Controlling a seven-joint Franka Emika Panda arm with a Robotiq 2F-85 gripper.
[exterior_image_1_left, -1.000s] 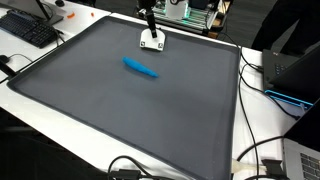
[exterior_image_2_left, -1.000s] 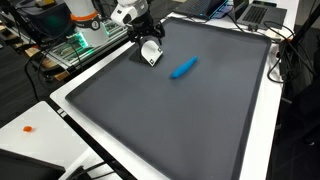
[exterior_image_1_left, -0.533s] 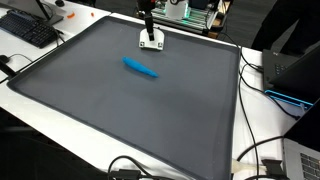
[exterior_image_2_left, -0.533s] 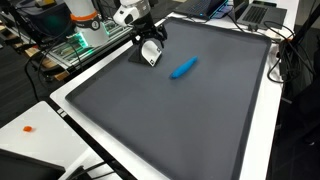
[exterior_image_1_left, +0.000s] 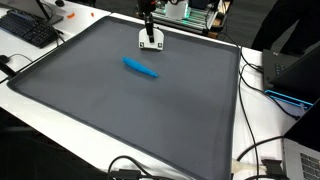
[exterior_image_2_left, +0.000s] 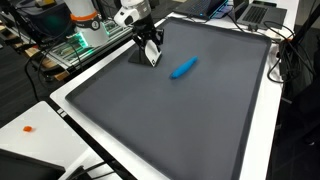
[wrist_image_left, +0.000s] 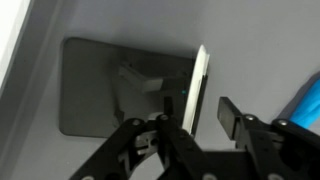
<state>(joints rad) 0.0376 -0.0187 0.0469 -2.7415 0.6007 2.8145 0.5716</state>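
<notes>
A thin white flat piece (wrist_image_left: 198, 90) stands on edge between my gripper's fingers (wrist_image_left: 205, 120) in the wrist view, close to one finger, with a clear gap to the other. The gripper looks open around it. A darker grey rectangle (wrist_image_left: 100, 90) lies beside it on the mat. In both exterior views the gripper (exterior_image_1_left: 148, 33) (exterior_image_2_left: 149, 42) points down at the white piece (exterior_image_1_left: 151, 42) (exterior_image_2_left: 152, 55) near the far edge of the dark grey mat (exterior_image_1_left: 120, 110) (exterior_image_2_left: 200, 120). A blue stick-shaped object (exterior_image_1_left: 140, 68) (exterior_image_2_left: 182, 68) lies on the mat a short way off; its tip shows in the wrist view (wrist_image_left: 305, 105).
A black keyboard (exterior_image_1_left: 28, 28) lies beyond one mat corner. Cables (exterior_image_1_left: 255, 150) and a laptop (exterior_image_1_left: 295, 75) sit along one side. Equipment with green lights (exterior_image_2_left: 75, 45) stands behind the arm. A small orange thing (exterior_image_2_left: 28, 128) lies on the white table.
The white piece has turned slightly, looking narrower on its edge. The gripper has shifted slightly over it. The blue object has not moved.
</notes>
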